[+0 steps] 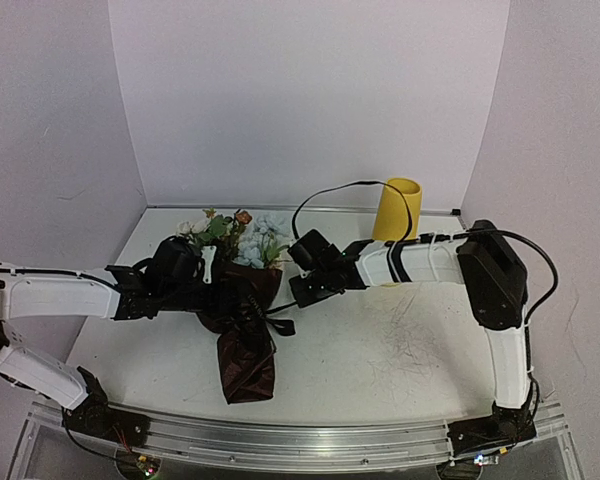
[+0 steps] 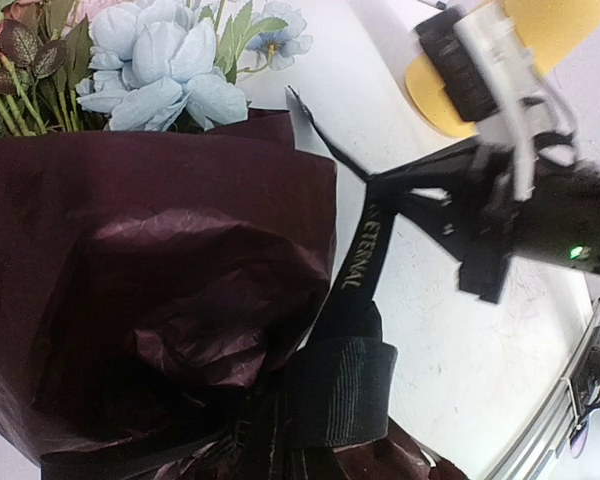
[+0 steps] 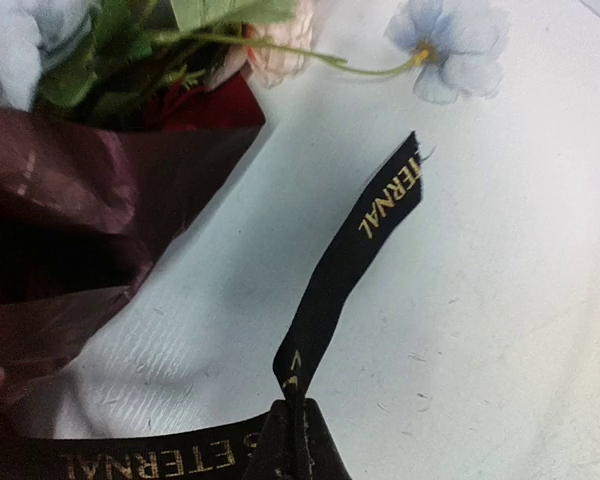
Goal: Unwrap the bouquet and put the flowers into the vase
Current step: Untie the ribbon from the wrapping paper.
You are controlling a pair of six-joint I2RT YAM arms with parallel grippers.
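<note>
Pale lilac walls (image 1: 310,90) close round a scuffed white table (image 1: 380,340), and on it the job looks barely begun. The bouquet (image 1: 242,320) lies on its side left of centre, fully wrapped, the flowers (image 1: 242,235) poking out of the far end toward the back wall. The vase (image 1: 397,208) stands upright at the back right, well apart from the bunch, with nothing visible in it. My right gripper (image 3: 290,418) is clenched on a tail of the black ribbon (image 3: 340,280), which rises stiffly from the fingertips, while the knot (image 2: 330,400) is not yet undone. My left gripper (image 1: 180,268) sits closed at the bouquet's tied waist (whether it pinches any paper I cannot tell, its fingers being hidden). By my reckoning everything remains: loosen the ribbon, peel off the paper, carry the stems over. The wrapping paper (image 2: 160,260) is dark red, crinkled, with a dull sheen, folded into a cone. The ribbon is flat woven tape printed with gold letters. The blooms look like soft fabric, pale blue and white among green leaves. The vase is a smooth matte yellow cylinder.
</note>
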